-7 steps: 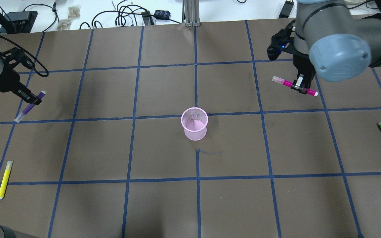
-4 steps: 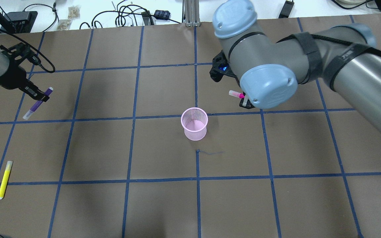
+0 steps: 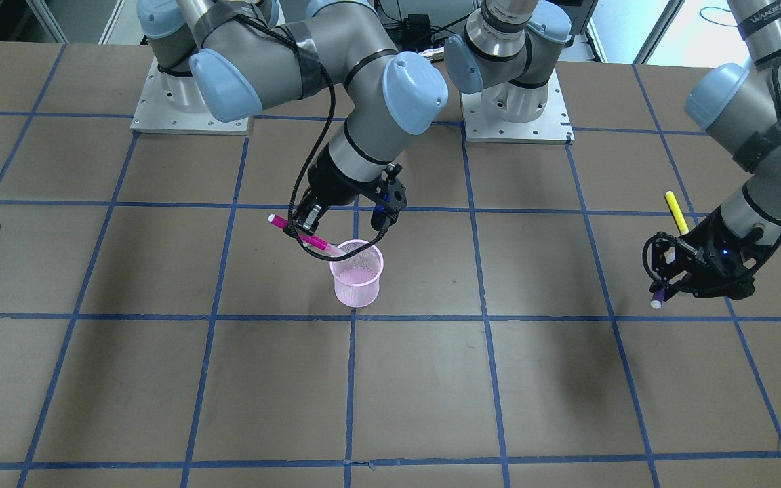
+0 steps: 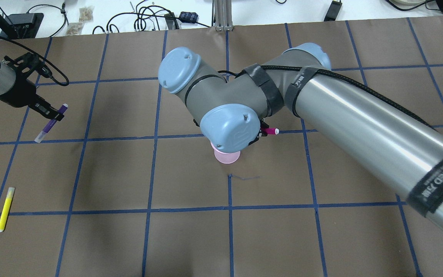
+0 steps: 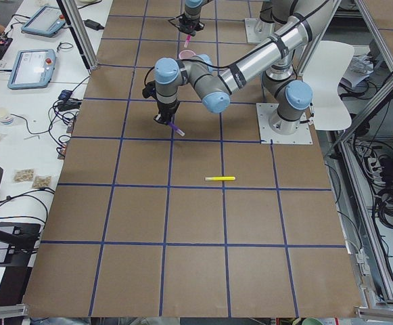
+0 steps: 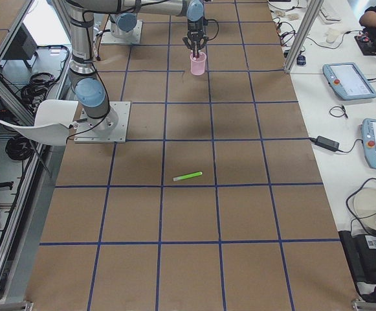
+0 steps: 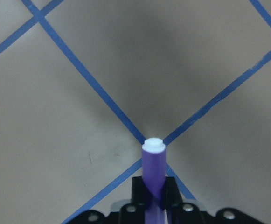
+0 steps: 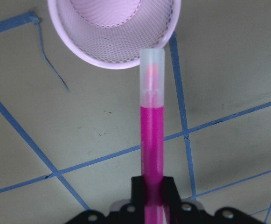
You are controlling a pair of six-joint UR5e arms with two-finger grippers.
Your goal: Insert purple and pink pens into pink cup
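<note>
**Pink pen at the cup's rim; purple pen held well to the left**

Overhead, the right arm's wrist hides most of the pink cup (image 4: 227,157) and all but one end of the pink pen (image 4: 270,131). From the front, the body of the left gripper (image 4: 54,114) covers the purple pen (image 3: 655,301) except its white tip. The right gripper (image 8: 152,205), angled steeply downward, clamps the pink pen's magenta barrel, its translucent cap at the mesh cup's rim. The left gripper pinches the tilted purple pen above the brown, blue-taped surface (image 3: 431,379), well apart from the cup.
</note>
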